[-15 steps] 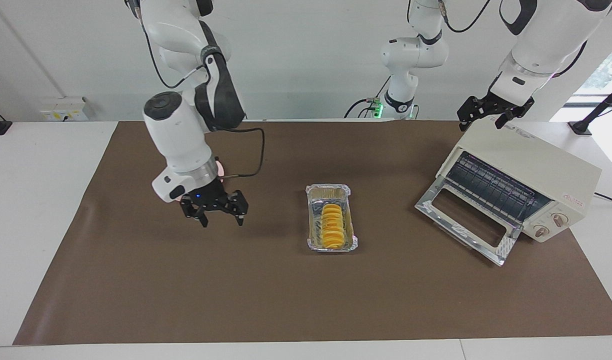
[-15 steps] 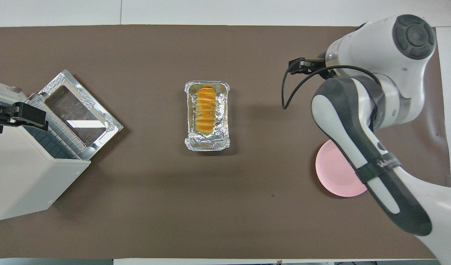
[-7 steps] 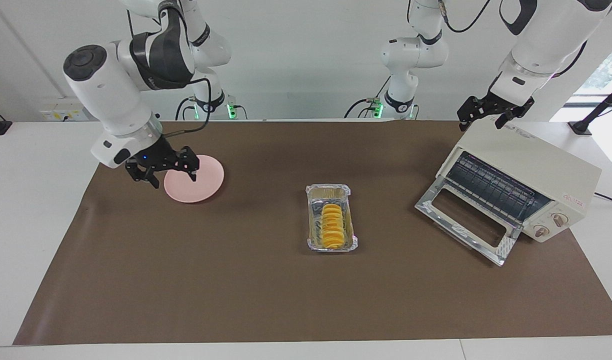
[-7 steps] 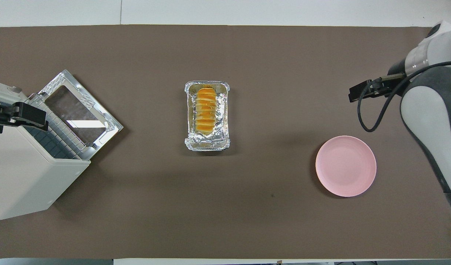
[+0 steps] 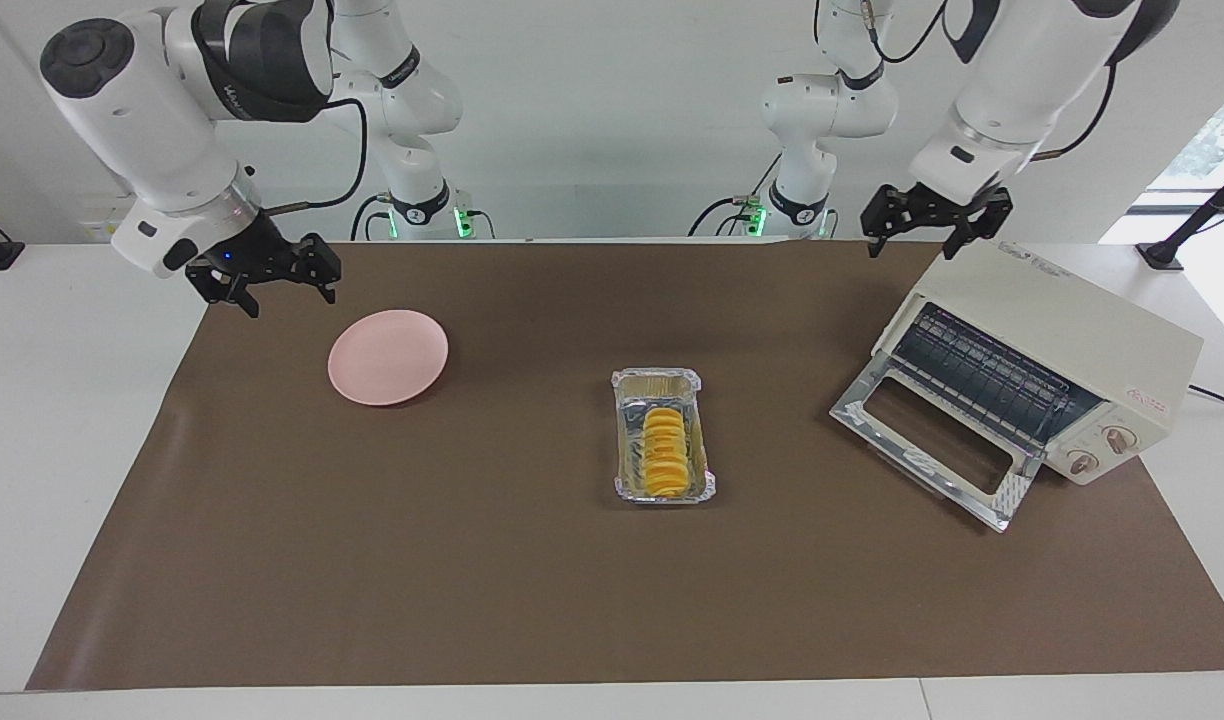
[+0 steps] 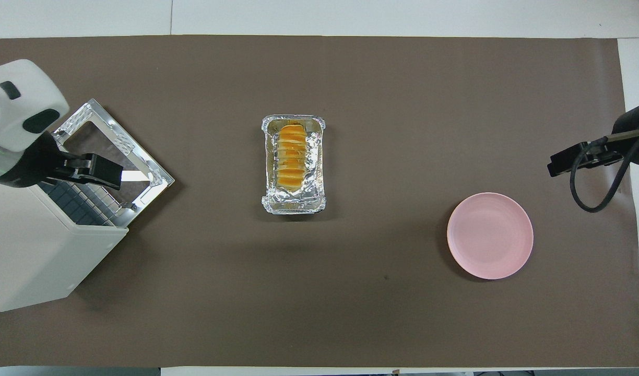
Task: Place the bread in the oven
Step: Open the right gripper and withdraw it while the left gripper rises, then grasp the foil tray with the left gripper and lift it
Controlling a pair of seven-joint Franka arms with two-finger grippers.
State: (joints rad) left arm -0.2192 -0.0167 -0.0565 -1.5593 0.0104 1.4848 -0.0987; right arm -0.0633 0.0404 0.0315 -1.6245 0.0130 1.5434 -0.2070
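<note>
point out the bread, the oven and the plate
bread [image 6: 291,156], overhead view, middle of the ridged top
oven [image 5: 1062,312], facing view, cream top panel
plate [image 6: 489,235], overhead view, bare pink centre

Yellow-orange ridged bread [image 5: 664,452], silver crinkly tray [image 5: 703,484], pink plate [image 5: 388,356], cream oven [image 5: 1062,330], brown mat [image 5: 532,590].
</note>
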